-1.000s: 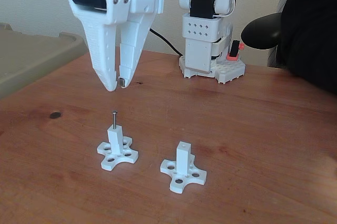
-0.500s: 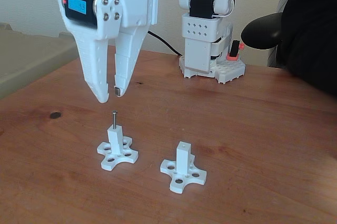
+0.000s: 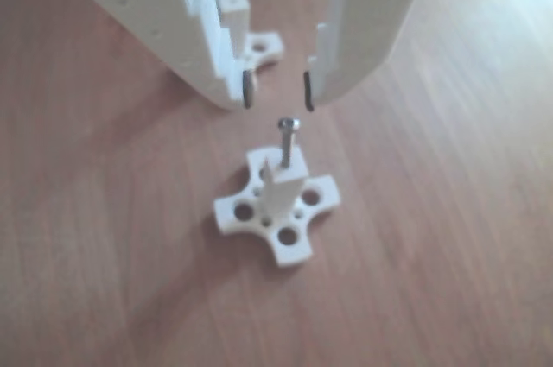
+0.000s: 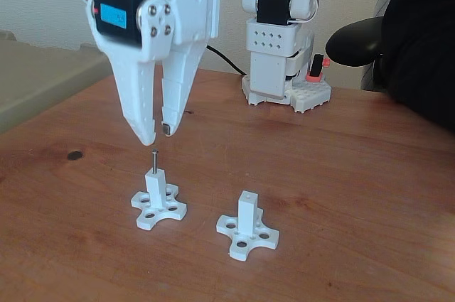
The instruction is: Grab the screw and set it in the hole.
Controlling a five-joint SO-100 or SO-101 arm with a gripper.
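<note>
The thin dark screw [image 4: 154, 160] stands upright in the hole at the top of the left white post [image 4: 155, 188], its head sticking up above the post's end face. In the other view the screw [image 3: 289, 138] rises from the post [image 3: 278, 197] on its cross-shaped base [image 3: 277, 208]. My gripper [image 4: 157, 133] hangs open just above the screw head, touching nothing; the other view shows the gripper [image 3: 278, 91] with the screw head just below the gap between its fingers. A second white post [image 4: 247, 214] stands to the right with an empty hole [image 4: 247, 195].
The arm's white base [image 4: 283, 67] stands at the back of the wooden table. A dark round spot [image 4: 74, 155] lies on the left. A beige surface [image 4: 43, 74] borders the far left, and a dark object [image 4: 419, 39] sits at the right edge.
The open gripper has swung slightly and come lower, now closer over the screw head. The screw stays standing in the left post.
</note>
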